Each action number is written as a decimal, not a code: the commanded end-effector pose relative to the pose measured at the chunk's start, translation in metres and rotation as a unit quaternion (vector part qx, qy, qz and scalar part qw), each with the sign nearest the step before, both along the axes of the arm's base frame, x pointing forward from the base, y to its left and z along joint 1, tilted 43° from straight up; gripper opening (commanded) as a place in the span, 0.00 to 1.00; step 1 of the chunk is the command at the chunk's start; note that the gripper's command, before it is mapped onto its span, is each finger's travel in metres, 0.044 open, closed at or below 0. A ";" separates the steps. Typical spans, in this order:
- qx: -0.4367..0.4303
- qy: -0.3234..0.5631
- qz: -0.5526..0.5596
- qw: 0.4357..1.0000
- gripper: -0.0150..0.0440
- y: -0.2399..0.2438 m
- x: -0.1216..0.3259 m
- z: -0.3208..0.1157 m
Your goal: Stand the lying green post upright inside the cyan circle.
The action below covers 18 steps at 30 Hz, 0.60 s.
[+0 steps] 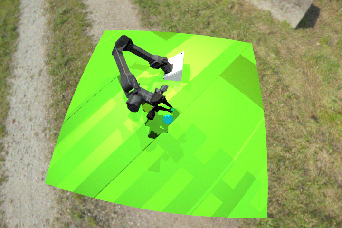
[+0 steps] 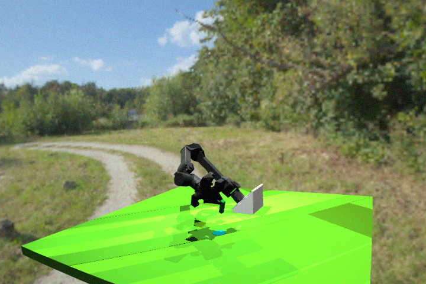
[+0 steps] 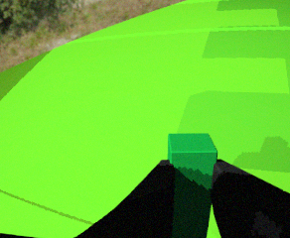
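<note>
The green post [image 1: 172, 109] [image 2: 222, 202] [image 3: 192, 143] is held close to upright in the air, as the exterior view shows. Its lower part looks dark there. My gripper [image 1: 172, 109] [image 2: 221, 203] [image 3: 191, 171] is shut on it, with one black finger on each side in the wrist view. The cyan circle [image 1: 167, 119] [image 2: 219, 232] lies flat on the table. In the top view the post appears just above and right of the circle; in the exterior view it hangs well above the table surface. The circle is out of the wrist view.
The arm's base stands at a white wedge [image 1: 178, 61] [image 2: 254, 202] behind the gripper. The bright green table [image 1: 220, 126] [image 2: 327, 244] carries patchy shadows, some around the circle. Grass and a gravel track lie beyond its edges.
</note>
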<state>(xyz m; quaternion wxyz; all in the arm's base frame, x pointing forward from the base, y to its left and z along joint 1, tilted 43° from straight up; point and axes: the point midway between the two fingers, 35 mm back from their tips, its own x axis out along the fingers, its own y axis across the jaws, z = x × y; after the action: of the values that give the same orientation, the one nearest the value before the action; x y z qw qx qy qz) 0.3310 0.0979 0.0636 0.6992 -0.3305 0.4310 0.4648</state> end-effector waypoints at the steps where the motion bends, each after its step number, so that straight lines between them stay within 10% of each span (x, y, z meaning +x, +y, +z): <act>1: 0.012 -0.008 0.005 1.000 0.29 -0.001 -0.002 0.000; 18: 0.057 -0.055 0.025 0.997 0.29 -0.003 -0.003 0.008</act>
<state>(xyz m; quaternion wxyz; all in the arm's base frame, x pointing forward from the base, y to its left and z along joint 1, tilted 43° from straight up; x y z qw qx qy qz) 0.3303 0.0953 0.0719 0.7247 -0.3268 0.3672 0.4830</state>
